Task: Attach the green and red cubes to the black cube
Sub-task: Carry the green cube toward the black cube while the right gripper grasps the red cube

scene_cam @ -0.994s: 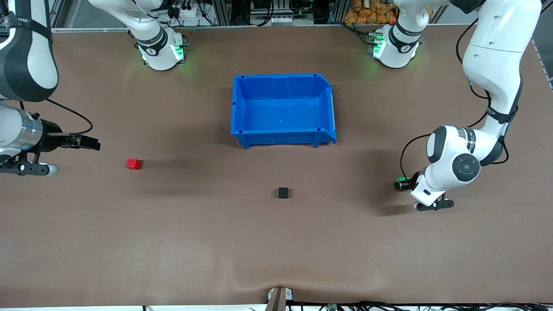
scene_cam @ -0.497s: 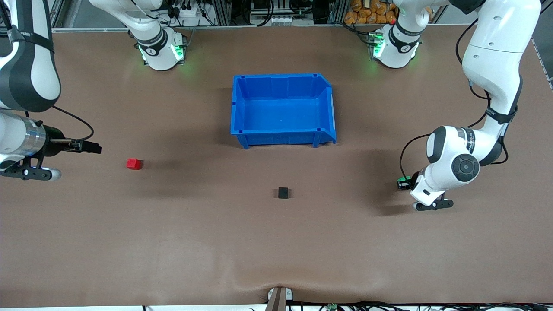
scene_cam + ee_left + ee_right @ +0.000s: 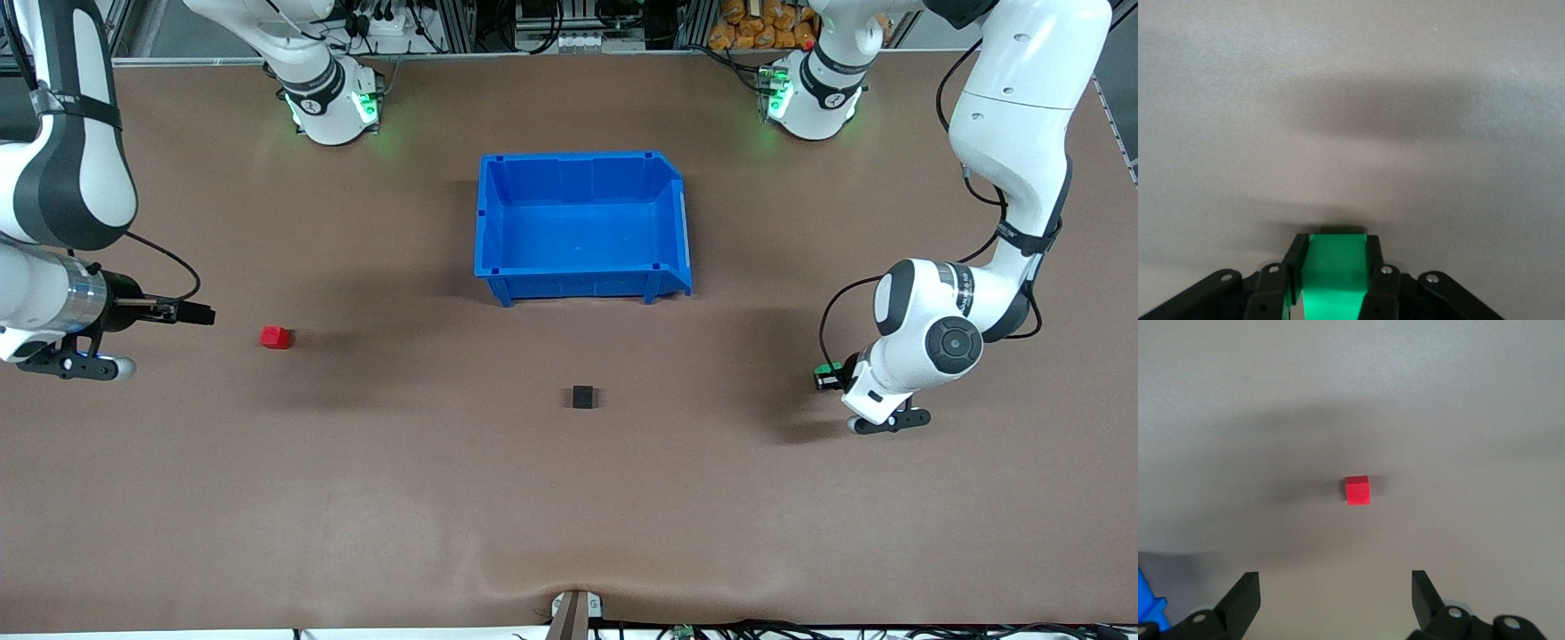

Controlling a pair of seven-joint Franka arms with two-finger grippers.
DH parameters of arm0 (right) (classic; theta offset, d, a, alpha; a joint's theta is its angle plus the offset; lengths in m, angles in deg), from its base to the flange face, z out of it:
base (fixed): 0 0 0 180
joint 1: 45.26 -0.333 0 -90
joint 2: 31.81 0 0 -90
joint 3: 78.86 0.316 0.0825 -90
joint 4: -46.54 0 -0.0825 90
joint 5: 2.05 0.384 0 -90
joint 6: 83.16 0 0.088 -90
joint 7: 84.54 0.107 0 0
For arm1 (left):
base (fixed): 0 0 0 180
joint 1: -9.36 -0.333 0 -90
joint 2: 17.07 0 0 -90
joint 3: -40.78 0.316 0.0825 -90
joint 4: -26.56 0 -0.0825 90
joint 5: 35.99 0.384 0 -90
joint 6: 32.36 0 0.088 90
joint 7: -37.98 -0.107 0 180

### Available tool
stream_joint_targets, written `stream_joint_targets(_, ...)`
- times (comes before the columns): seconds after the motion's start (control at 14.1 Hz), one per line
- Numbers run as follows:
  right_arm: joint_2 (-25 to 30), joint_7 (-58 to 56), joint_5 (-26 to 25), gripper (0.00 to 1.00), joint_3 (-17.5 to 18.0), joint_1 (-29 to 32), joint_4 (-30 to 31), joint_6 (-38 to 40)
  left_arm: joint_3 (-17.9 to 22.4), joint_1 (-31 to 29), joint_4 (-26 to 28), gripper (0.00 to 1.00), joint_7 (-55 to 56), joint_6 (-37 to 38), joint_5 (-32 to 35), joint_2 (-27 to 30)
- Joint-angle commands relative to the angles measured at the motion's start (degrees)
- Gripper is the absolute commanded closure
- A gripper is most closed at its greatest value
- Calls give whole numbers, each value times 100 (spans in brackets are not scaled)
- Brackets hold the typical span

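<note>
Front view: brown counter point(image 3: 373, 498), largest; blue bin point(image 3: 582, 277) on it near the bases. Left claw point(image 3: 827, 378) low at the left arm's end, clamped on green cube point(image 3: 1333, 270). Right claw point(image 3: 1335, 597) spread wide, empty, near red cube point(image 3: 275, 337) at the right arm's end. Black cube point(image 3: 583, 396) alone, nearer the camera than the bin.
</note>
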Motion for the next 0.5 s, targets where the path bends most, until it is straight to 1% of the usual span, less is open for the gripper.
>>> stream_joint_targets(0.0,44,46,24,0,81,124,227,-247,-48,52,26,100,785,-26,34,73)
stream_joint_targets(0.28,35,46,24,0,81,116,281,-300,-101,246,-35,100,1463,-26,25,152)
stream_joint_targets(0.43,-35,46,24,0,81,107,272,-309,-259,255,-35,100,2120,-26,25,144)
